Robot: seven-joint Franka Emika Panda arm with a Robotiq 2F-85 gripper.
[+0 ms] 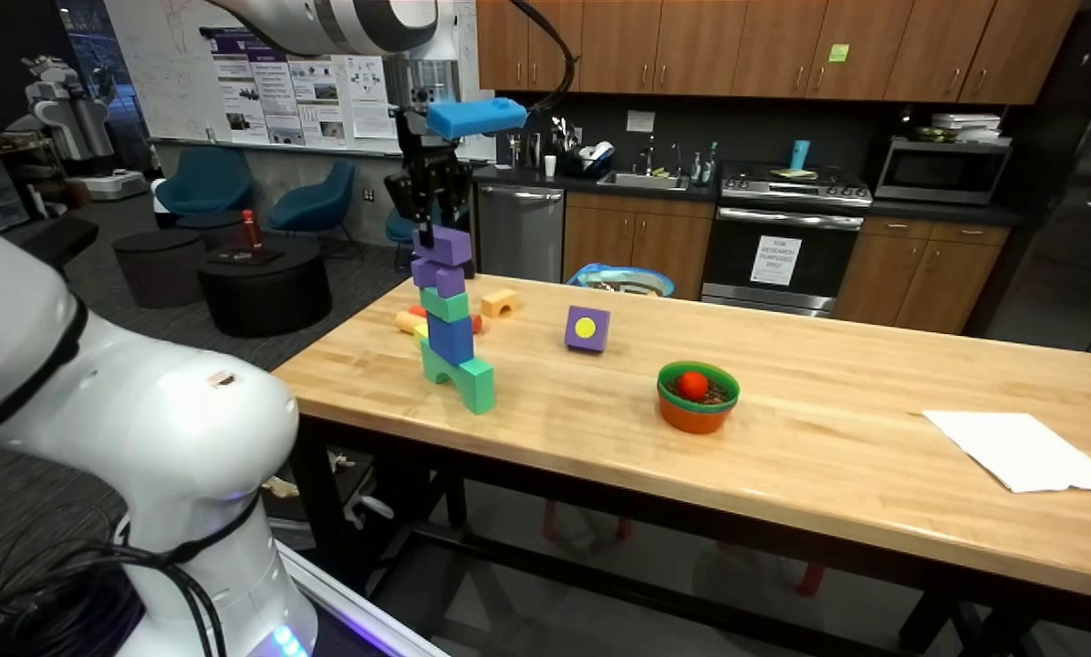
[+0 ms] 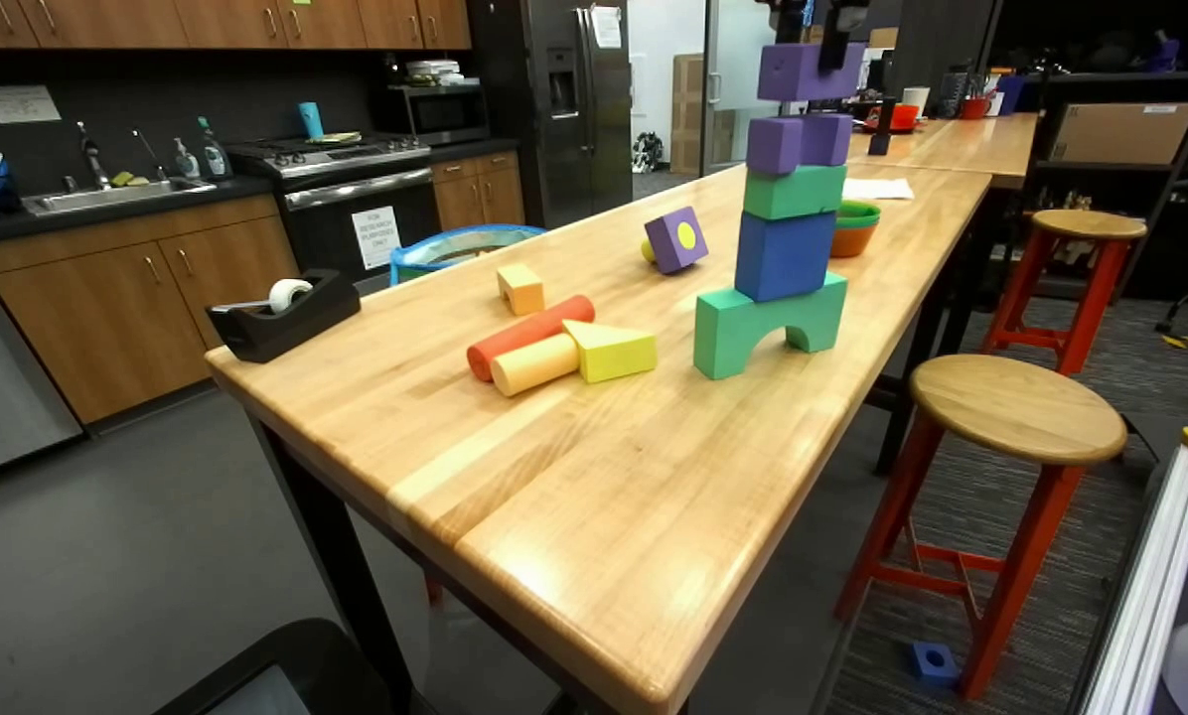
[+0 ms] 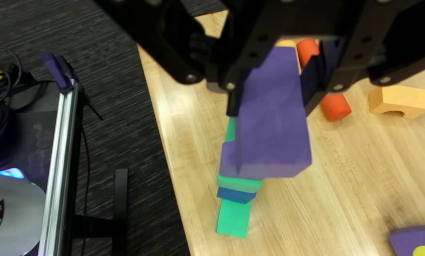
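My gripper [image 3: 269,111] is shut on a long purple block [image 3: 274,142], one finger along each side. In an exterior view that purple block [image 2: 803,71] hangs level just above a block tower, with a narrow gap beneath it. Topmost in the tower are purple pieces [image 2: 775,146], side by side or one notched block; I cannot tell which. Under them come a green slab [image 2: 796,192], a blue block [image 2: 785,256] and a green arch [image 2: 721,333] standing on the table. In the wrist view the held block hides much of the tower, which peeks out below and left.
Beside the tower lie a red cylinder [image 2: 544,328], an orange cylinder [image 2: 534,364], a yellow wedge [image 2: 618,355] and a small orange arch [image 2: 522,290]. Farther along are a purple cube [image 1: 587,330], stacked bowls [image 1: 697,420] and white paper [image 1: 1020,447]. A tape dispenser [image 2: 286,323] sits at the corner.
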